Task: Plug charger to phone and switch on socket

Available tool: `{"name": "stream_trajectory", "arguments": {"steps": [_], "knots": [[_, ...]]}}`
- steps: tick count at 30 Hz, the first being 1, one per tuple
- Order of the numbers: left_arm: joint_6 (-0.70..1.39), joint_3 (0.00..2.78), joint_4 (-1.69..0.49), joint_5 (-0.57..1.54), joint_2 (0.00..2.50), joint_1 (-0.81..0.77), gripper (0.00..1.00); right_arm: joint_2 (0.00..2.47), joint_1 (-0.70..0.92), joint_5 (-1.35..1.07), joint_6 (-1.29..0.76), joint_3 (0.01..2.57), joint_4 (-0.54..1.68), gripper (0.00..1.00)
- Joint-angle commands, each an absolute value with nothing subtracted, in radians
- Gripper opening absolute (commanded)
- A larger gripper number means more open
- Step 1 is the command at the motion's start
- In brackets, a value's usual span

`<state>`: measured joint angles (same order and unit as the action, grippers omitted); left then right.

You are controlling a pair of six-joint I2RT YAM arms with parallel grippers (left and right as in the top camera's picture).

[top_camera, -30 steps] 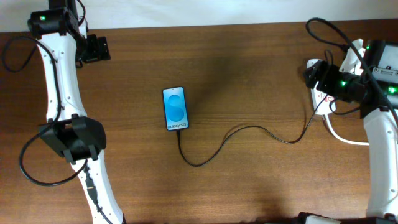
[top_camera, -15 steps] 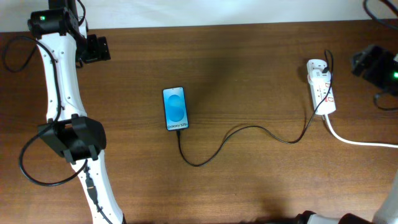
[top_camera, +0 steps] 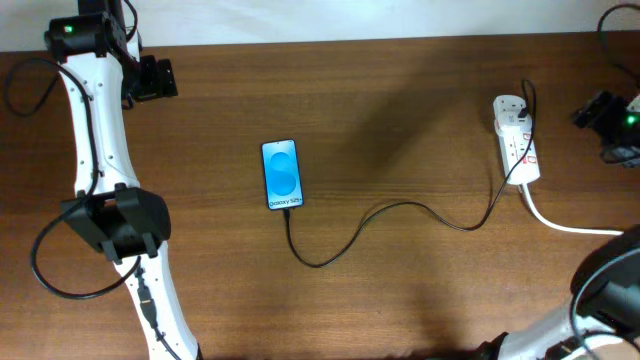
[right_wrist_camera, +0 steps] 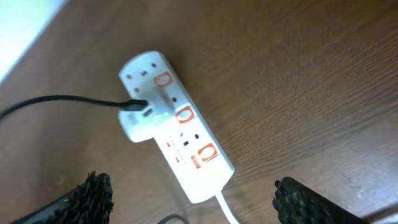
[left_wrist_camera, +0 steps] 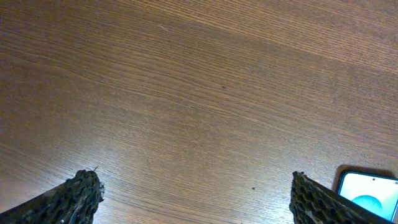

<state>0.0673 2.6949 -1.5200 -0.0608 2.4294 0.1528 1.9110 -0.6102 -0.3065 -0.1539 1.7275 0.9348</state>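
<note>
The phone [top_camera: 282, 175] lies flat mid-table with its blue screen lit; one corner shows in the left wrist view [left_wrist_camera: 371, 195]. The charger cable [top_camera: 400, 208] runs from the phone's bottom edge in a curve to the socket [top_camera: 517, 140], where it enters a white adapter [right_wrist_camera: 140, 116] on the strip [right_wrist_camera: 186, 140]. My left gripper [top_camera: 158, 78] is open and empty at the far left, above bare wood [left_wrist_camera: 196, 199]. My right gripper [top_camera: 598, 112] is open and empty, right of the socket and above it [right_wrist_camera: 196, 199].
The socket's thick white cord [top_camera: 570, 226] runs off to the right edge. The left arm's white links [top_camera: 95, 130] and black cables [top_camera: 60, 285] take up the table's left side. A pale wall edge lies behind the table.
My right gripper was over the socket one second ago; it has pulled away to the right and the socket now shows in full. The left arm, phone and cable have not moved.
</note>
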Motion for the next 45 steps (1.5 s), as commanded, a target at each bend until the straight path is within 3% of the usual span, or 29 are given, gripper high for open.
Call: {"name": "stream_trajectory", "arguments": {"steps": [1,11,16,45], "knots": [[0.051,2.714,-1.52,-0.068,2.426,0.16,0.99,2.0,-0.601,-0.298,-0.118,1.737,0.902,0.82],[0.051,2.714,-1.52,-0.068,2.426,0.16,0.99,2.147,-0.495,-0.137,-0.082,1.737,0.746,0.83],[0.051,2.714,-1.52,-0.068,2.426,0.16,0.99,2.18,-0.489,-0.093,-0.082,1.737,0.728,0.93],[0.051,2.714,-1.52,-0.068,2.426,0.16,0.99,2.219,-0.483,-0.067,-0.113,1.698,0.738,0.94]]}}
